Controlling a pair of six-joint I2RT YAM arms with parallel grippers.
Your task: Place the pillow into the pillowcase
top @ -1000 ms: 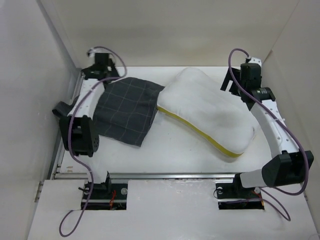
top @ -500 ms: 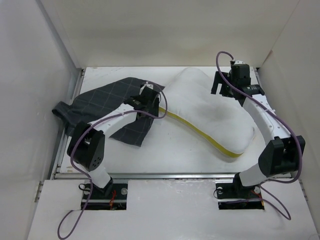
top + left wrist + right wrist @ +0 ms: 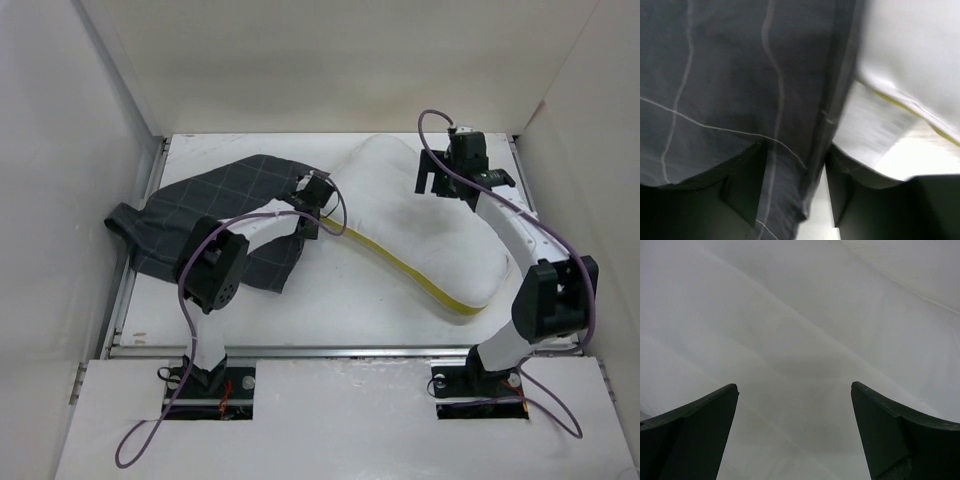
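Note:
The dark grey, grid-patterned pillowcase (image 3: 220, 215) lies rumpled on the left of the table. The white pillow (image 3: 430, 230), with a yellow piped edge, lies diagonally to its right and touches it. My left gripper (image 3: 318, 195) sits at the pillowcase's right edge next to the pillow. In the left wrist view its jaws (image 3: 795, 185) are narrowed around the pillowcase hem (image 3: 790, 165), and a pale strip shows beside the right finger (image 3: 842, 195). The pillow (image 3: 910, 50) fills the upper right there. My right gripper (image 3: 438, 182) hovers over the pillow's far end. It is wide open (image 3: 795, 400) with only pillow (image 3: 800, 315) below.
White walls (image 3: 60, 200) close in the table (image 3: 340, 310) on the left, back and right. A metal rail (image 3: 330, 350) runs along the near edge. The pillowcase's left end (image 3: 122, 222) reaches the table's left edge.
My left arm swung from the far-left corner to the pillowcase's right edge, and its jaws narrowed round the hem. The pillowcase stayed in place. My right gripper moved left over the pillow.

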